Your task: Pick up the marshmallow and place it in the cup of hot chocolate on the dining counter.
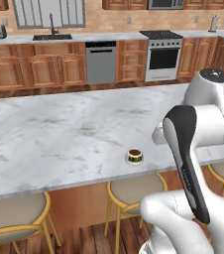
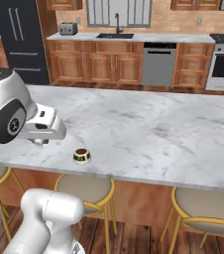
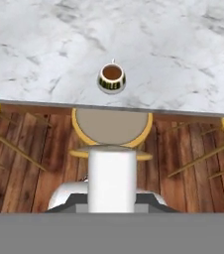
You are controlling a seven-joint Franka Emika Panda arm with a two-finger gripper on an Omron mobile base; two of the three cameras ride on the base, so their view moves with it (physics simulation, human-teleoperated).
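Claw [image 2: 40,141] shut, carrying the marshmallow; it hangs beside the cup of hot chocolate [image 2: 82,156] on the worktop [image 2: 148,124]. Next: centre above the cup, release.

Tabletop [image 1: 59,129] white-grey marble, darker grey veining. Cup of hot chocolate [image 1: 134,157] pale rim, golden-banded body, dark brown liquid. Stools [image 1: 134,191] yellow frames, beige-grey round seats. Floor [image 3: 29,163] reddish-brown wood planks. Cabinets [image 1: 44,67] warm brown wood. Dishwasher [image 1: 100,62] grey. Fridge [image 2: 22,37] black.
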